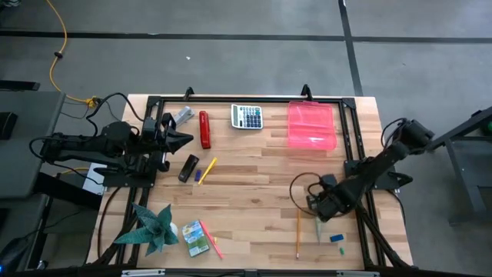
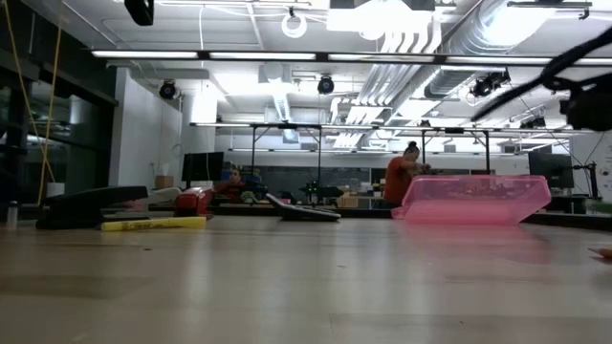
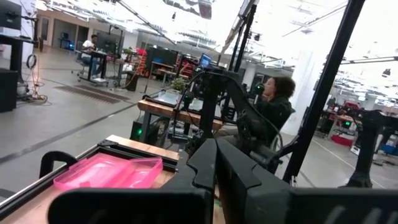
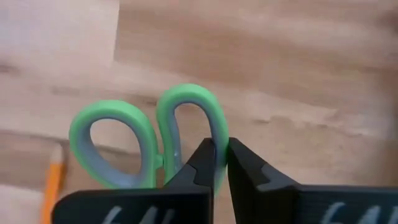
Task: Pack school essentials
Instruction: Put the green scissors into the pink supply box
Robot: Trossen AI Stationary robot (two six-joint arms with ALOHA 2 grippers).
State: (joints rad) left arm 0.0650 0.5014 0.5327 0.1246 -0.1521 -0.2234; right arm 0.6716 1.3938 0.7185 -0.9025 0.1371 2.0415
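Overhead camera looks straight down; table-level camera faces across; both show the pink tray [image 1: 311,127] [image 2: 475,199]; wrist cameras sit close.

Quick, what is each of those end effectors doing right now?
Left end effector: closed, holding nothing.
Right end effector: closed on the green-handled scissors.

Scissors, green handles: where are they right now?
The green-handled scissors lie on the table's near right part, one handle loop pinched in the right gripper's jaws, with the orange pencil just to their left in the high view.
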